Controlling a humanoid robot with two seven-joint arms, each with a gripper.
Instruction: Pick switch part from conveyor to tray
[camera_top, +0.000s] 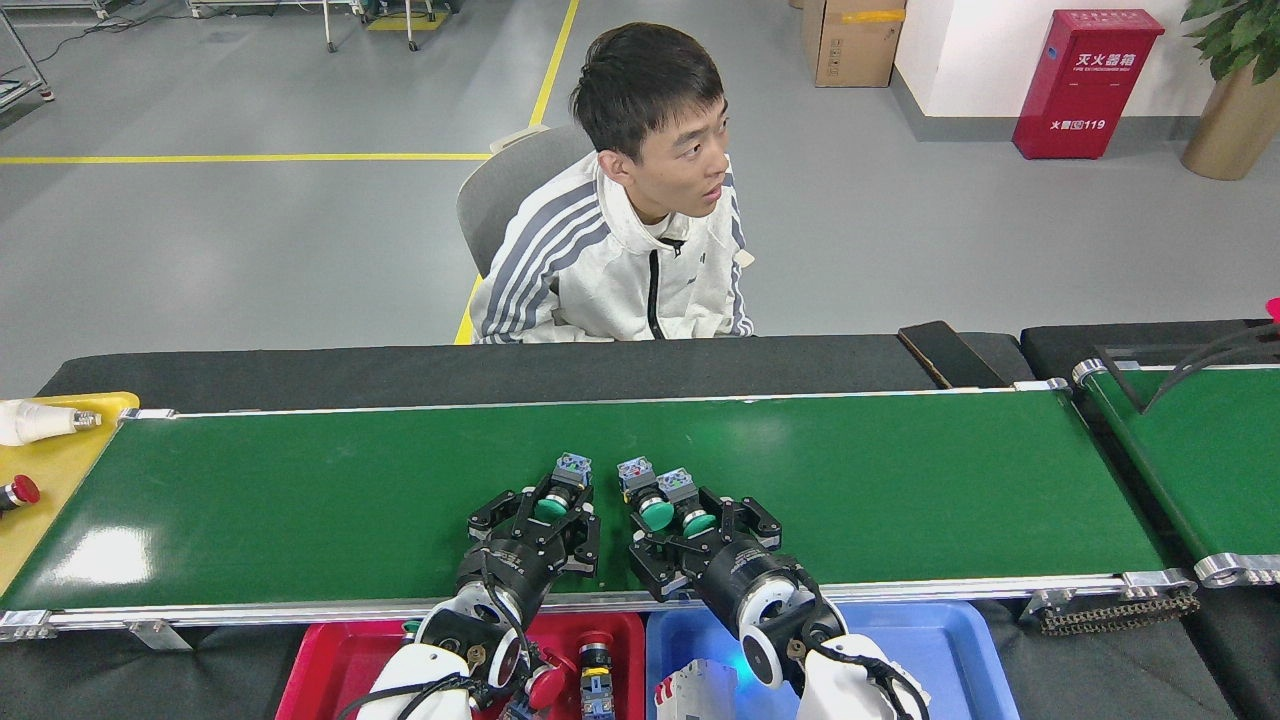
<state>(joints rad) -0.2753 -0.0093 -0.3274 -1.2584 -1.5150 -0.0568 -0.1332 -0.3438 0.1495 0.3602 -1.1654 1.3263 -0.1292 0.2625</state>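
Observation:
The conveyor (300, 500) is a wide dark-green belt with silver rails. Three switch parts with green caps and grey blocks lie on it near the front edge. My left gripper (546, 508) is closed, its fingers on either side of the left switch part (566, 478). Two more switch parts (645, 490) (688, 504) lie side by side, and my right gripper (698, 524) is open around their green caps. A red tray (330, 660) and a blue tray (940, 640) sit below the front rail, partly hidden by my arms.
A person (620, 260) sits behind the conveyor, looking to the right. A yellow tray (60, 460) at the left holds a white bulb (40, 420) and a red button (18, 492). A second narrower green belt (1210, 460) runs at the right.

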